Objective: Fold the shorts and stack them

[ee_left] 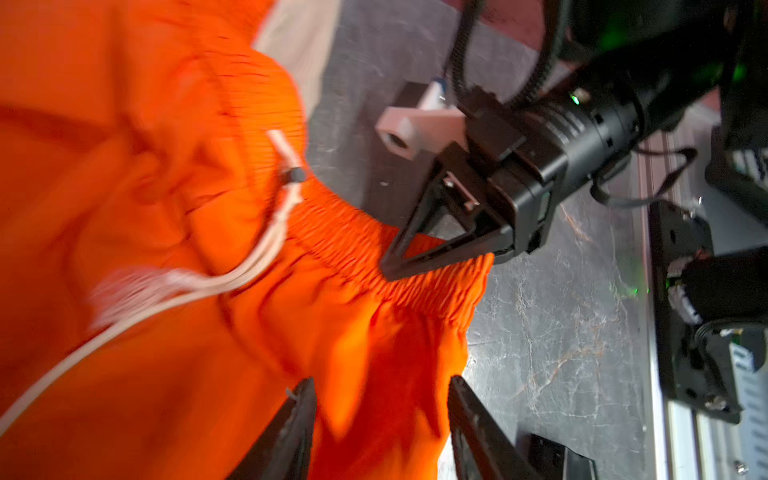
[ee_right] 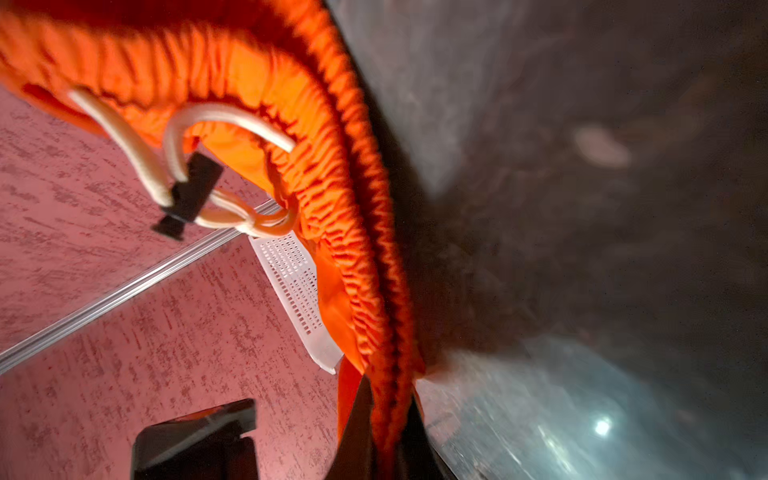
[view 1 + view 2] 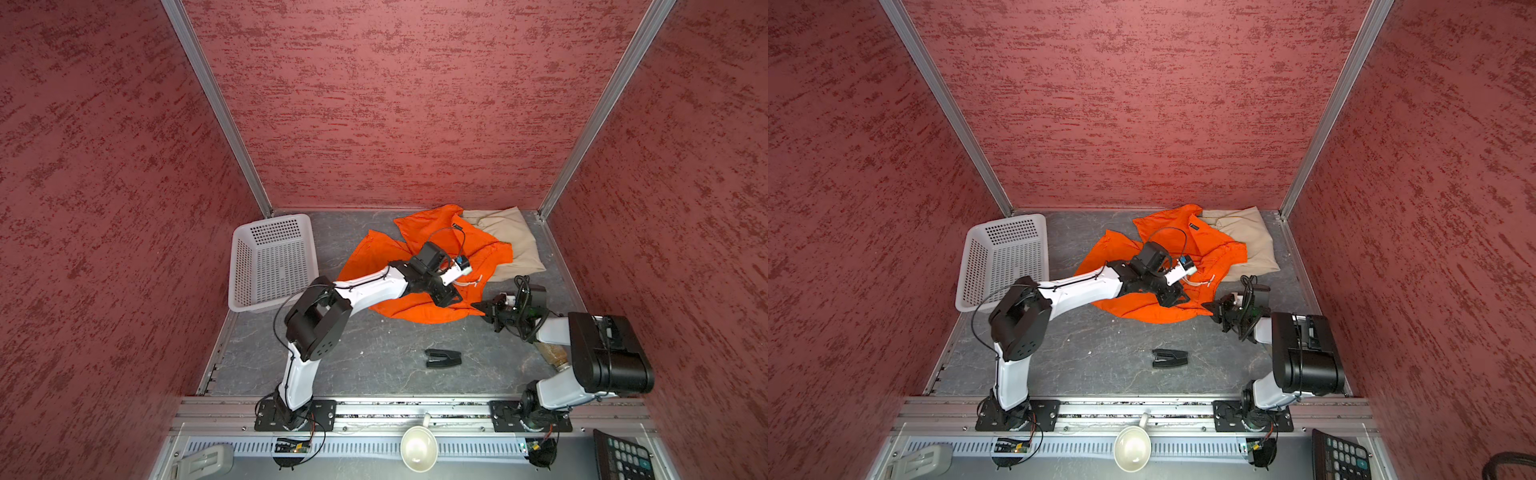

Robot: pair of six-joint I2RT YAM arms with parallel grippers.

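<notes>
right pincer (image 2: 388, 386) nipping orange shorts (image 2: 232, 70), unclear overhead

We find the orange cloth shorts (image 3: 370, 253) on the grey marbled counter (image 3: 374, 353) under the left claw (image 3: 446, 297), waistband corner in the right claw (image 3: 478, 306); beige cloth shorts (image 3: 507, 237) behind that claw; white perforated plastic basket (image 3: 243, 266) well left of both.

My left gripper (image 3: 448, 296) hangs over the orange shorts (image 3: 374, 254); my right gripper (image 3: 478, 307) touches their edge, beige shorts (image 3: 512, 237) beyond.

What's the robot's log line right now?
left end effector open | right end effector shut on orange shorts | beige shorts unheld
</notes>
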